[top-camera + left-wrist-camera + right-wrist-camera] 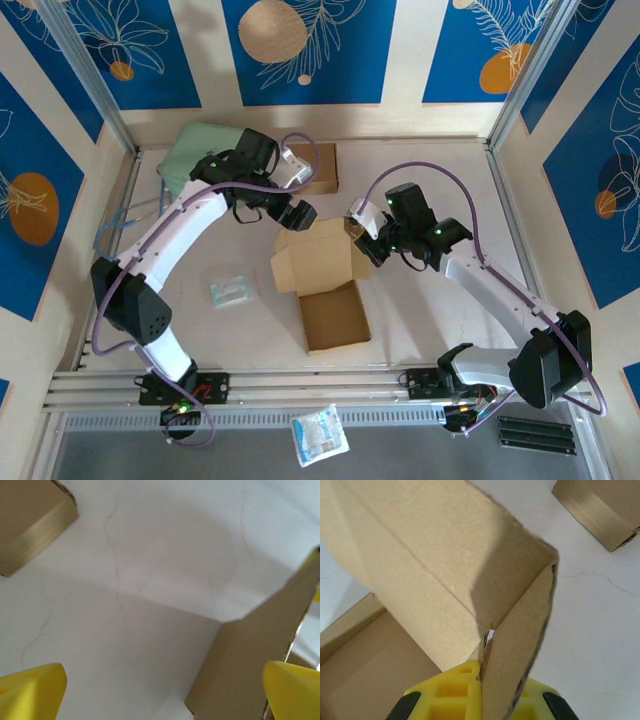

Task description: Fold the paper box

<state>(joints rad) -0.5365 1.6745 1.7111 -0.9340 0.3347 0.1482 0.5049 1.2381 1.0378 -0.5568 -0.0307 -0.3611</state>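
A: Starting on the left with the left gripper point(298, 213): released or grasping?

B: Released. Yellow fingers point(30, 692) spread wide over bare table point(150, 580), nothing between them. Hovering with an upright flap point(240, 670) of the paper box point(318, 268) just beside one fingertip, probably waiting to press that flap inward.

A: And beyond its far side?

B: A second box point(316, 167), closed, well apart from both fingertips. Left alone, apparently no part of this fold.

A: Moving across to the right gripper point(362, 232)?

B: Clamped tight on a side flap point(515, 645) of the paper box, pinched edge-on between the pads point(455, 685) and raised upright off the base. A sensible hold, judging by the pose: keeps that wall standing while the other arm works. Open box body lying on the near side of both hands, not yet closed.

A: Any labels or print to read?

B: None on the cardboard, plain brown throughout. Blue print on a packet point(320, 435) down past the table's near edge, too small to make out.
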